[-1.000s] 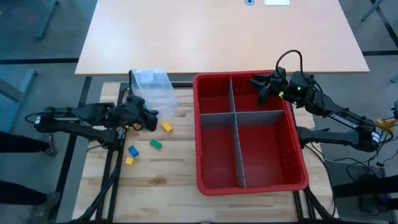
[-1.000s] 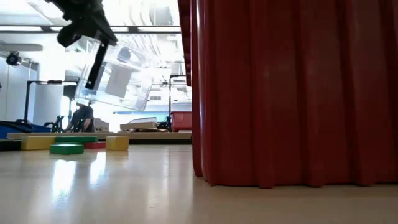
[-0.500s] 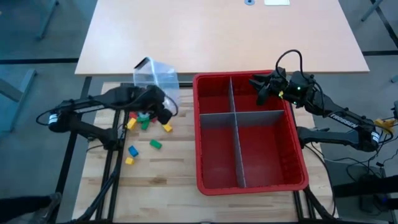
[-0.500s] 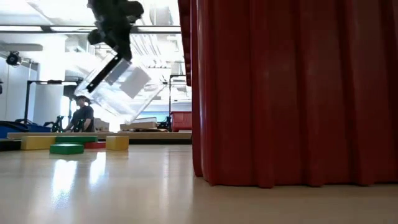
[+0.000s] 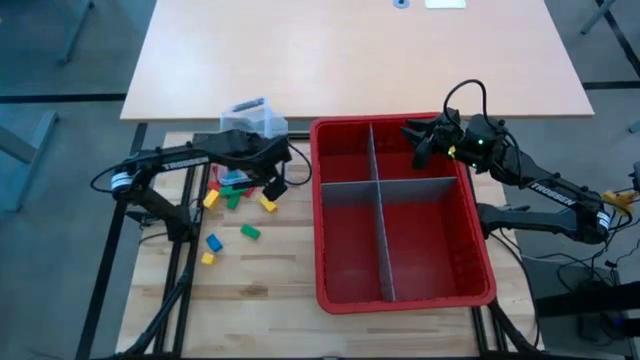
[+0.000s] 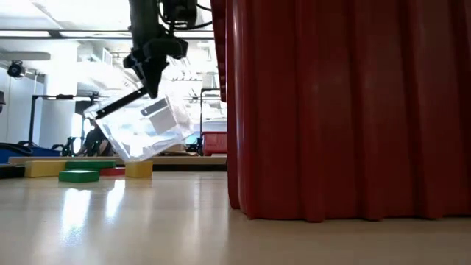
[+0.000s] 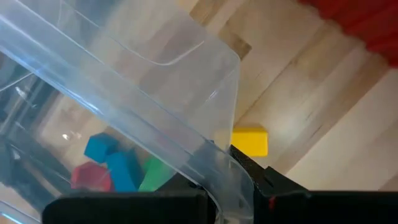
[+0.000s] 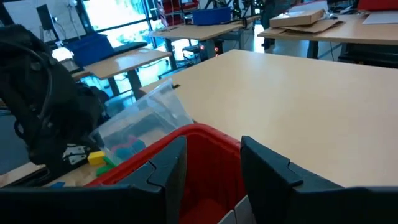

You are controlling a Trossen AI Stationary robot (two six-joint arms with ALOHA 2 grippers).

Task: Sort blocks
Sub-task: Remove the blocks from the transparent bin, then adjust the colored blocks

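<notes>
High view: a clear thin-walled plastic tub point(image 5: 252, 117) is pinched, tilted, by the left gripper point(image 5: 268, 172) over glossy blocks point(image 5: 228, 190) scattered on planked wood; the right gripper point(image 5: 425, 140), fingers spread, hangs over the ribbed red bin point(image 5: 480, 245).

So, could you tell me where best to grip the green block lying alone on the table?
Across its short sides, coming straight down from above. The green block lies flat as a short bar, with bare wood around it; the nearest neighbours, a blue block and a yellow block, sit clear of it.
</notes>
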